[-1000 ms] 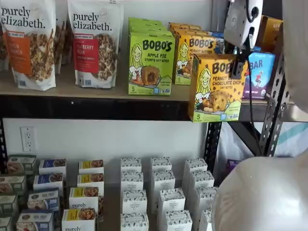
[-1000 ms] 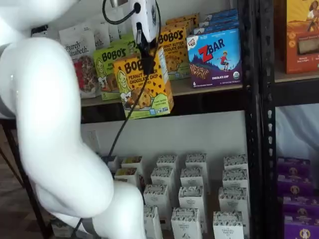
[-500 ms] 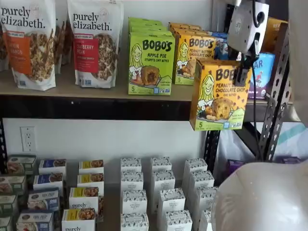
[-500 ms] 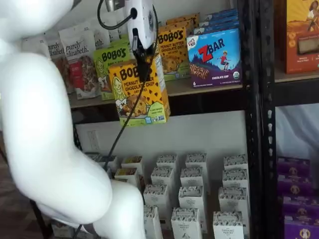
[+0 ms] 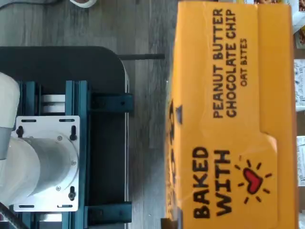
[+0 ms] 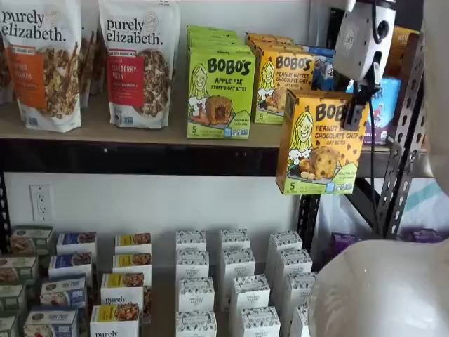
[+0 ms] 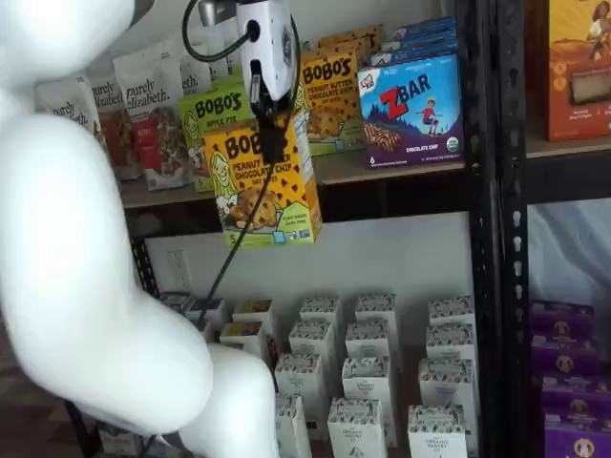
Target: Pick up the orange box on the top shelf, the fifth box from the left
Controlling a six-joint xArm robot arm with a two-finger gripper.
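- My gripper [image 6: 356, 105] is pinched on the top edge of the orange box [image 6: 319, 144], which hangs straight below my fingers, long axis upright.
- The box is clear of the top shelf [image 6: 140, 133], in front of its black beam and slightly below the board.
- In the wrist view its top panel [image 5: 233, 119] lies directly under me.

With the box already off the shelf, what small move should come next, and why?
Probably ease back a little more and hold. The pincer is shut on the orange box, which hangs clear in front of the top shelf, its lower part below the board's front beam.
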